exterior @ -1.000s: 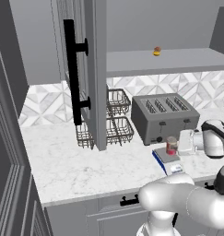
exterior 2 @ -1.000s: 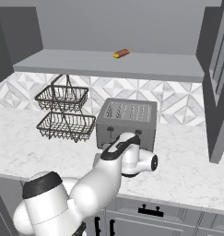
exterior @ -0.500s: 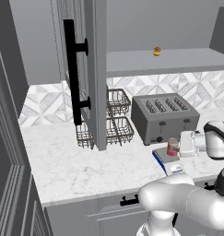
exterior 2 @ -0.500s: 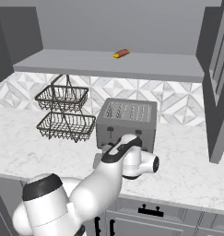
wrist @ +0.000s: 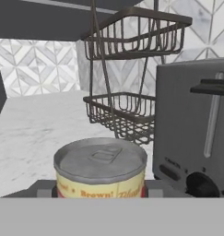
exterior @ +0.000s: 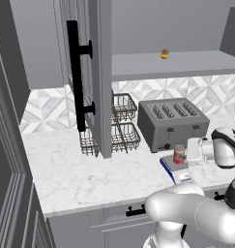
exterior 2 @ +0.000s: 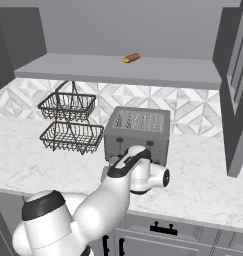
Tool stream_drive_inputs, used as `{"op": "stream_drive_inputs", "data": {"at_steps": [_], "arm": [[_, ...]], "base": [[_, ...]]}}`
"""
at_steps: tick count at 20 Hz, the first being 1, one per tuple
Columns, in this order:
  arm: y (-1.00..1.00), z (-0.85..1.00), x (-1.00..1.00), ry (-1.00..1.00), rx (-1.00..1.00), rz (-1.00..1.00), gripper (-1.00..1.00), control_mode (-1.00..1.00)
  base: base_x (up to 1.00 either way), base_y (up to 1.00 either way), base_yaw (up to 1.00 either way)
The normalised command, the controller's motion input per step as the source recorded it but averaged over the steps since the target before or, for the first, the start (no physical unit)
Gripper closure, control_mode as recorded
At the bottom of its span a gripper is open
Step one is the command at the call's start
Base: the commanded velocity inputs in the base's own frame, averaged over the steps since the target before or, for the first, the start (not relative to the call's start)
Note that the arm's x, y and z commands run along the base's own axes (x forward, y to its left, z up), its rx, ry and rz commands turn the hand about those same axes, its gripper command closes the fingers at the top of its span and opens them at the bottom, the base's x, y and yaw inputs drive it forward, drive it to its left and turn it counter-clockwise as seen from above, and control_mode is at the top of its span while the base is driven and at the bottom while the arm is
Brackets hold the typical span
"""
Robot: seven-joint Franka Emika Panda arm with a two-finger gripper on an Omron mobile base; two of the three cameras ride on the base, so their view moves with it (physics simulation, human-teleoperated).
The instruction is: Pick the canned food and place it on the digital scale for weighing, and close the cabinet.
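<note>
The canned food (exterior: pixel 179 154) stands upright on the digital scale (exterior: pixel 183 178), a flat square with a blue edge, in front of the toaster. My gripper (exterior: pixel 185 153) reaches in from the right at can height and is shut on the canned food. In the hand view the can (wrist: pixel 100 168) shows its metal top and pale label band very close, resting on the grey plate of the scale (wrist: pixel 41 188); the fingertips show at both sides of the can. The cabinet stands open: its left door (exterior: pixel 92 72) with a long black handle (exterior: pixel 76 82) swings out over the counter, and the right door (exterior 2: pixel 238 80) is open too.
A grey four-slot toaster (exterior: pixel 172 123) (exterior 2: pixel 138 131) stands just behind the scale. A two-tier wire basket (exterior: pixel 120 131) (exterior 2: pixel 69 122) sits left of it. A tiny orange-yellow item (exterior: pixel 164 54) (exterior 2: pixel 131 58) lies on the cabinet shelf (exterior: pixel 186 64). My arm (exterior 2: pixel 118 185) covers the scale in the right base view.
</note>
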Motion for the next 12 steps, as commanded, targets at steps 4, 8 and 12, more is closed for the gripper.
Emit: {"op": "stream_drive_inputs", "data": {"at_steps": [4, 8, 12], "arm": [[0.00, 0.00, 0.00, 0.00, 0.00, 0.00, -1.00, -1.00], [-0.01, 0.00, 0.00, 0.00, 0.00, 0.00, -1.00, -1.00], [-0.04, 0.00, -0.09, -0.01, 0.00, 0.00, -1.00, -1.00]], "base": [[0.00, 0.00, 0.00], [0.00, 0.00, 0.00], [0.00, 0.00, 0.00]]}}
